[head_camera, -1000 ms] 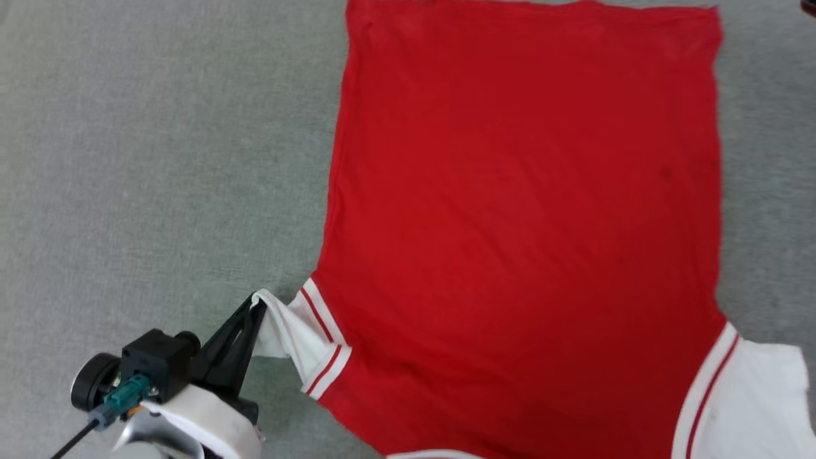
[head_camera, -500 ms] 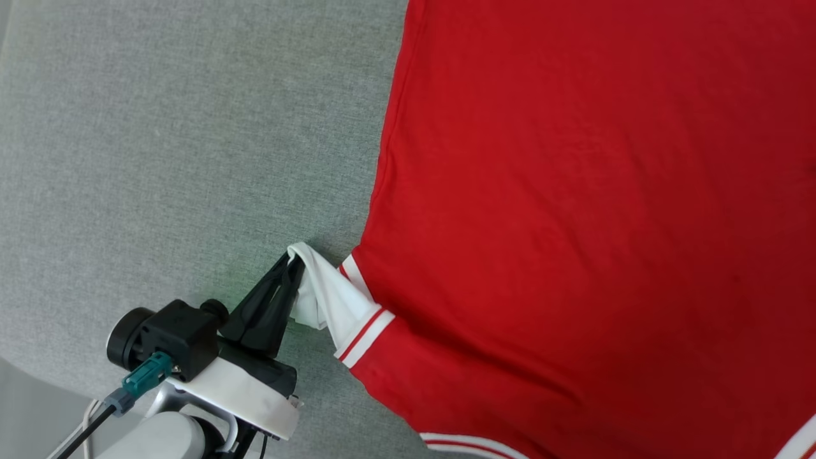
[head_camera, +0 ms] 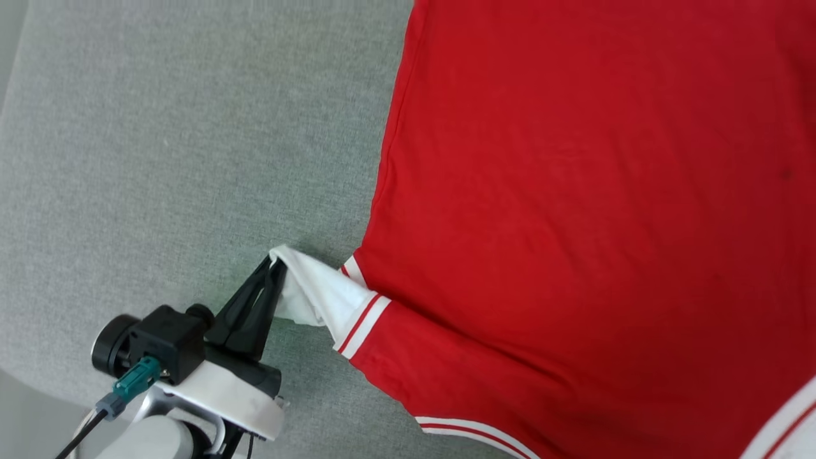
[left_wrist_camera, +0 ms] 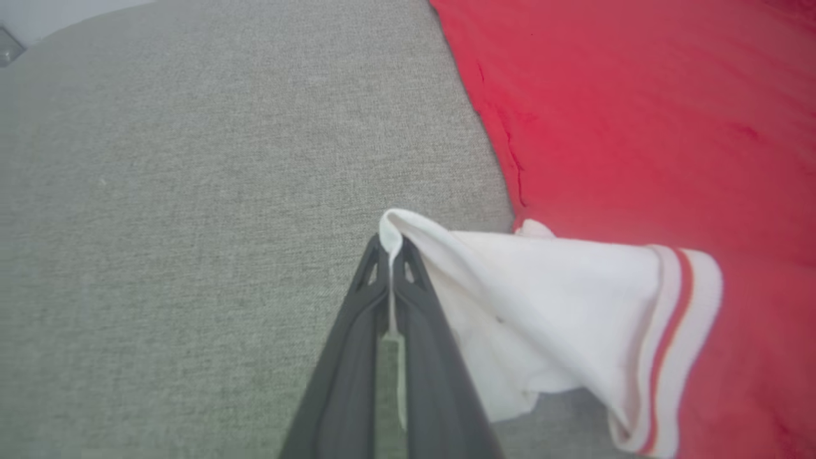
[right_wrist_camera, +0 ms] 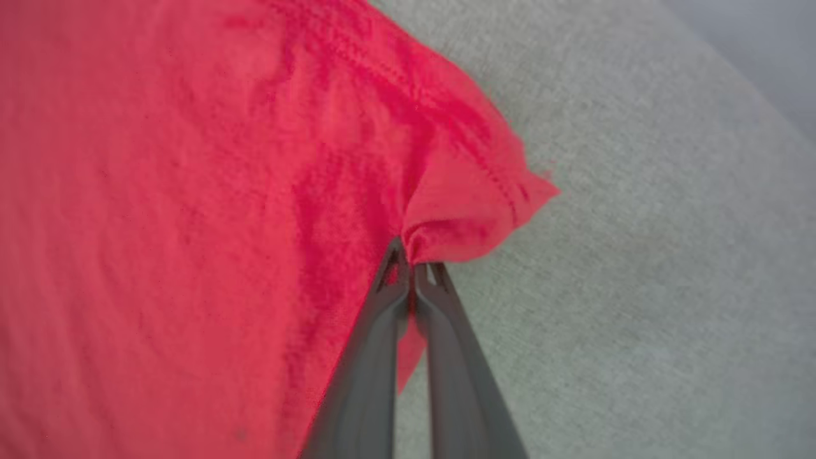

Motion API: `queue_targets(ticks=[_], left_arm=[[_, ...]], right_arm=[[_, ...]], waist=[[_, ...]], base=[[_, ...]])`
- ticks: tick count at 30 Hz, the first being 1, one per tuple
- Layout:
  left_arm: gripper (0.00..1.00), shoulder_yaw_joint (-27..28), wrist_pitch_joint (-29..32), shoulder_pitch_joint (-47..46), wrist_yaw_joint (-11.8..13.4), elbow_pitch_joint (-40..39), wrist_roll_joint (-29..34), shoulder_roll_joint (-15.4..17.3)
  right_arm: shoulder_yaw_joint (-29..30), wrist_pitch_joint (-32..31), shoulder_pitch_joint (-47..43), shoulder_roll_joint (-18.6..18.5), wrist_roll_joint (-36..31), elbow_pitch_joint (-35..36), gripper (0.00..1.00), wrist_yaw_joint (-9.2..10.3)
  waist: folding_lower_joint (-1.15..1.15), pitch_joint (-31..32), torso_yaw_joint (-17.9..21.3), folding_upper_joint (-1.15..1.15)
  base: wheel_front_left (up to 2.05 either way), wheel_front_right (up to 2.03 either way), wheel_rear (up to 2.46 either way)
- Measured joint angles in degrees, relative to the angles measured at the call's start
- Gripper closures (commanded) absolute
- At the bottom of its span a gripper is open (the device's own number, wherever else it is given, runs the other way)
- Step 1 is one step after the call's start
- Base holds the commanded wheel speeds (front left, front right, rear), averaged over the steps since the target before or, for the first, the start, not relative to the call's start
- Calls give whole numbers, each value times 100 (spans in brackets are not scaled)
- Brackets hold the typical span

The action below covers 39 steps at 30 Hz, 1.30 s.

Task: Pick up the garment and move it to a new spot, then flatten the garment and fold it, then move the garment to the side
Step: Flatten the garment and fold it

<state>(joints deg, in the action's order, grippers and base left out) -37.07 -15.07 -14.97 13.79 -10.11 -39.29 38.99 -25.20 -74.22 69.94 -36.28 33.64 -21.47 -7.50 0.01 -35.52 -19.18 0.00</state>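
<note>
Garment [head_camera: 574, 191] of smooth red fabric spreads over coarse grey cloth [head_camera: 159, 159].

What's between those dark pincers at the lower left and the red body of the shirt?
The red jersey shirt has its white short sleeve there, pinched by the left gripper; the left wrist view shows it.

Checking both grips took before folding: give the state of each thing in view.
red jersey: spread out, plain red side up
white sleeve: lifted and bunched, pinched at its tip
left gripper: shut on the sleeve tip
right gripper: shut on a puckered red corner of the jersey
grey cloth surface: smooth, lying under the jersey
</note>
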Motion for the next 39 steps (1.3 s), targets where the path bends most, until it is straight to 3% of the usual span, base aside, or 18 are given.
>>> queue_targets(ticks=[4,8,15,23,26,30,35,36,39], left_arm=[[100,83,0,220,24,40,7,44],[100,140,0,477,87,43,-30,185],[100,209,55,949,313,-52,-132,443],[100,287,79,1379,570,-250,-229,651],[100,293,88,1480,626,-309,-243,691],[100,289,118,1504,668,-375,-246,719],[100,249,190,1500,673,-411,-222,744],[100,248,199,1501,690,-417,-222,745],[100,246,223,1499,695,-426,-222,748]], right_arm=[[-11,318,-2,90,299,59,100,0],[-303,470,-269,-211,693,428,100,0],[-616,843,-1477,-1285,1610,1741,100,-1],[-200,1607,-4124,-2359,2213,2476,100,-1],[32,2033,-5338,-2415,2321,2401,100,-1],[246,2548,-6683,-2150,2237,2160,100,0],[474,2884,-7440,-1768,1953,2170,100,-1],[527,2905,-7477,-1748,1841,2226,0,-1],[835,2939,-7475,-1619,1779,2415,0,0]], waist=[[0,336,156,0],[0,716,346,0],[0,1375,744,0],[-1,1903,1234,0],[-1,2044,1364,0],[-1,2109,1470,0],[-1,2083,1484,0],[-1,2079,1494,0],[-1,2095,1527,0]], base=[[0,0,0],[0,0,0],[0,0,0],[0,0,0],[0,0,0],[0,0,0],[0,0,0],[0,0,0],[0,0,0]])
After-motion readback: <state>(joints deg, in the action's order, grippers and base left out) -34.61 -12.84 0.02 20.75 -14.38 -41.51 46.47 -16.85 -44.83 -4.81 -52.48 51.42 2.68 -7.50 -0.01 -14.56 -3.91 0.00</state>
